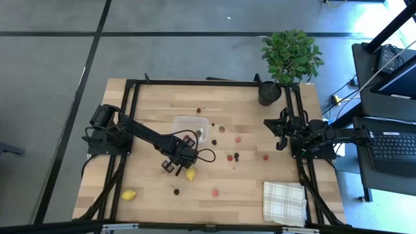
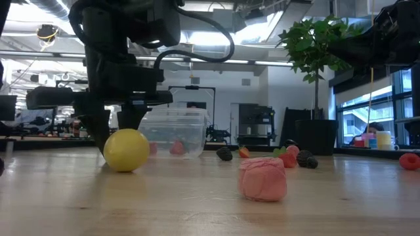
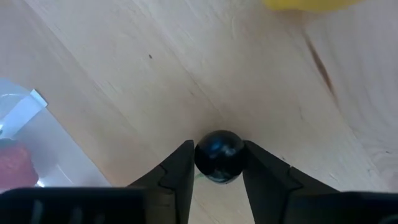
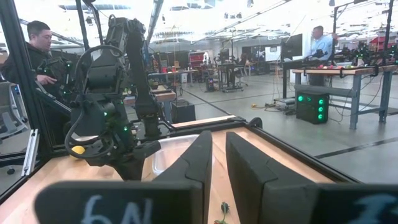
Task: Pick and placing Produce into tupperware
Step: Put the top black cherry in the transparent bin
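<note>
Dark, round berry [image 3: 219, 155] is pinched by the left gripper [image 3: 217, 177] mid-worktop beside the tupperware [image 1: 191, 125]; slippage is possible because contact is narrow.

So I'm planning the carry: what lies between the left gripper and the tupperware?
Only bare wood, as the high view shows. The left gripper, shut on a dark berry, sits just short of the tupperware, with a yellow lemon on its far side.
</note>
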Available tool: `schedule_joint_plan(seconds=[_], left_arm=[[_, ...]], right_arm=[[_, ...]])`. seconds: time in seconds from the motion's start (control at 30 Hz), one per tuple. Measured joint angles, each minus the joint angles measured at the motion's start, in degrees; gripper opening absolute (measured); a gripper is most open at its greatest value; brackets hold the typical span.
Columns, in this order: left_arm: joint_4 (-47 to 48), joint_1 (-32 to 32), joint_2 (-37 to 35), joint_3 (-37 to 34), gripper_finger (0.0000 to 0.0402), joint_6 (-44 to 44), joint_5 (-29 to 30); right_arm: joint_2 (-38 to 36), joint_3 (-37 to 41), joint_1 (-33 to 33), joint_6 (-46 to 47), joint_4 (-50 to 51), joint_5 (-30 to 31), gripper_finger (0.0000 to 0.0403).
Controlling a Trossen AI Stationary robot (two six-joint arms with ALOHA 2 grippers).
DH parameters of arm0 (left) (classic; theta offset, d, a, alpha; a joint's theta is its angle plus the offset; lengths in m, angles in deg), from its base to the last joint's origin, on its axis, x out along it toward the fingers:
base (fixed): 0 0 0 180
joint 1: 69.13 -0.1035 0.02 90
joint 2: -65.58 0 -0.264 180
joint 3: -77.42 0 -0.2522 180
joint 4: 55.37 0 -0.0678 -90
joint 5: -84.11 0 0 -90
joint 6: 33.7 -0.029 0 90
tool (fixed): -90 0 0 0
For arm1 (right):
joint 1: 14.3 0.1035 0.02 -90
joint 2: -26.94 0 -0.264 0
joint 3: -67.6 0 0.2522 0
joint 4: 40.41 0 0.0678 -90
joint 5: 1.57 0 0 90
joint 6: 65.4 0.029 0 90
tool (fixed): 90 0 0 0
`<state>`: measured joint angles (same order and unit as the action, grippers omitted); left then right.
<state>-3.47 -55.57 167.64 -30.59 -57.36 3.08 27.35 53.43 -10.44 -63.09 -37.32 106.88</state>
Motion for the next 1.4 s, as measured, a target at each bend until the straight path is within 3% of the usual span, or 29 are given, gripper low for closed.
schedule_joint_plan(seconds=[0.43,0.8,1.1,1.4], left_arm=[[-0.02,-0.12,-10.70,-0.10,0.0114,4.26,1.32],[-0.67,-4.72,-18.82,-0.02,0.0118,7.43,13.97],[-1.72,-12.02,-17.50,0.03,0.0121,14.37,13.91],[-1.80,-15.56,-16.83,0.01,0.0123,14.35,6.80]], right_arm=[[0.00,0.00,0.00,0.19,-0.27,0.00,0.0051],[0.02,0.01,0.02,0.16,-0.27,0.00,0.0051],[0.02,0.00,0.01,-0.90,-0.27,0.00,0.0051],[0.01,0.00,0.00,-1.34,-0.25,0.00,0.0051]])
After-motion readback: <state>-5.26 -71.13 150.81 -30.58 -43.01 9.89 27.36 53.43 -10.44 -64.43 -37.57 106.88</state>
